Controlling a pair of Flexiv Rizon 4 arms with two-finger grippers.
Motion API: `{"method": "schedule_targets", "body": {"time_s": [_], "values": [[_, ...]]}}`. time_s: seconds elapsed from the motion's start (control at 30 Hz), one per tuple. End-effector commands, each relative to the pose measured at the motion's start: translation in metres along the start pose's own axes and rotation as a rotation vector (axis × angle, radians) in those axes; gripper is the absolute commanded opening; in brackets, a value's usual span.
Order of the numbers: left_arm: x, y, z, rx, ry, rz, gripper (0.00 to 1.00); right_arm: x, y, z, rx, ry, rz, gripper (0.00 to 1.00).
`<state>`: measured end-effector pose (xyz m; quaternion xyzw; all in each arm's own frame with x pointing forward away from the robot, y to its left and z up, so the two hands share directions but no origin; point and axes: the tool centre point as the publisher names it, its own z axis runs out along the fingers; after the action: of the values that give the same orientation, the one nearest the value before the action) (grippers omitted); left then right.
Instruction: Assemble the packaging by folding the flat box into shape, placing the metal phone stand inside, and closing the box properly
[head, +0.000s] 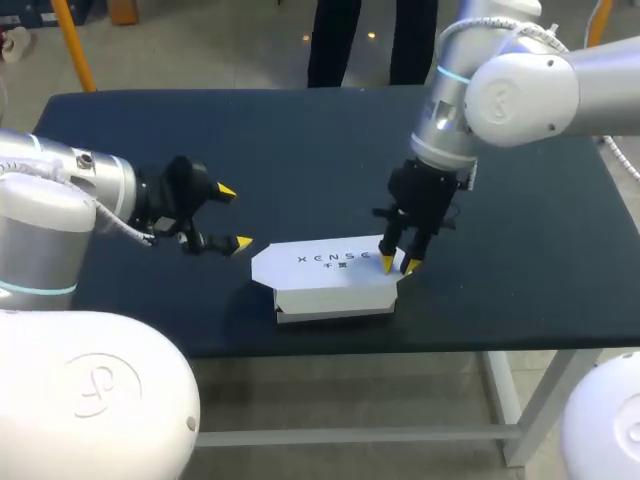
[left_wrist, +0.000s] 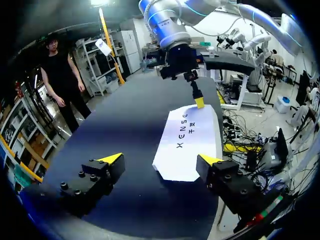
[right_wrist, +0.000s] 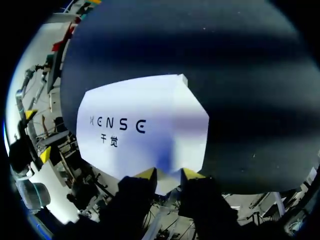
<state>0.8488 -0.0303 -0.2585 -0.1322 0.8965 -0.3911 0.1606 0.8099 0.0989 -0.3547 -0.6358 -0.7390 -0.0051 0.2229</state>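
Where the white box (head: 330, 278) lies, the table (head: 300, 150) is dark

Box (head: 325, 275): white carton, folded into shape, dark lettering on top
Pose: lying flat, lid panel down, end corners angled
Place: near the desk's (head: 300, 150) front edge
Closure: seemingly shut, tuck unclear

Light falls evenly from overhead and all views are well lit. The dark desk (head: 300, 140) carries a soft sheen, and in the right wrist view it shows broad pale and dark bands. The white box (head: 320, 265) is the brightest surface, close to glaring. The right gripper (right_wrist: 167, 174) casts a soft bluish shadow on the box just ahead of itself. A darker shadow lies on the desk beside the box's front left edge.
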Motion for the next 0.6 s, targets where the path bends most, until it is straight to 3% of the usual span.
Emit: {"method": "schedule_targets", "body": {"time_s": [0.03, 0.13, 0.23, 0.33, 0.37, 0.4, 0.47, 0.5, 0.6], "values": [[-0.001, -0.008, 0.001, -0.180, -0.037, -0.208, 1.00, -0.001, -0.001, 0.000, -0.003, 0.001, 0.000, 0.36], [-0.001, -0.008, 0.001, -0.180, -0.037, -0.208, 1.00, -0.001, 0.000, 0.001, -0.003, 0.006, 0.002, 0.36], [-0.012, -0.010, 0.015, -0.189, -0.016, -0.436, 1.00, -0.001, 0.000, 0.001, -0.004, 0.008, 0.003, 0.35], [-0.012, -0.009, 0.033, -0.272, -0.135, -0.651, 1.00, -0.001, -0.001, 0.002, -0.003, 0.008, 0.003, 0.36], [-0.010, -0.009, 0.034, -0.282, -0.132, -0.680, 1.00, -0.001, -0.001, 0.002, -0.004, 0.008, 0.003, 0.36], [-0.007, -0.008, 0.036, -0.304, -0.188, -0.720, 1.00, -0.001, -0.001, 0.002, -0.004, 0.008, 0.003, 0.36], [-0.002, -0.008, 0.038, -0.332, -0.235, -0.752, 1.00, -0.001, -0.001, 0.002, -0.003, 0.006, 0.005, 0.36], [0.000, -0.008, 0.039, -0.361, -0.308, -0.775, 1.00, -0.001, -0.001, 0.002, -0.003, 0.006, 0.005, 0.36], [0.004, -0.007, 0.039, -0.416, -0.331, -0.762, 1.00, -0.001, -0.001, 0.002, -0.005, 0.003, 0.006, 0.36]]}}
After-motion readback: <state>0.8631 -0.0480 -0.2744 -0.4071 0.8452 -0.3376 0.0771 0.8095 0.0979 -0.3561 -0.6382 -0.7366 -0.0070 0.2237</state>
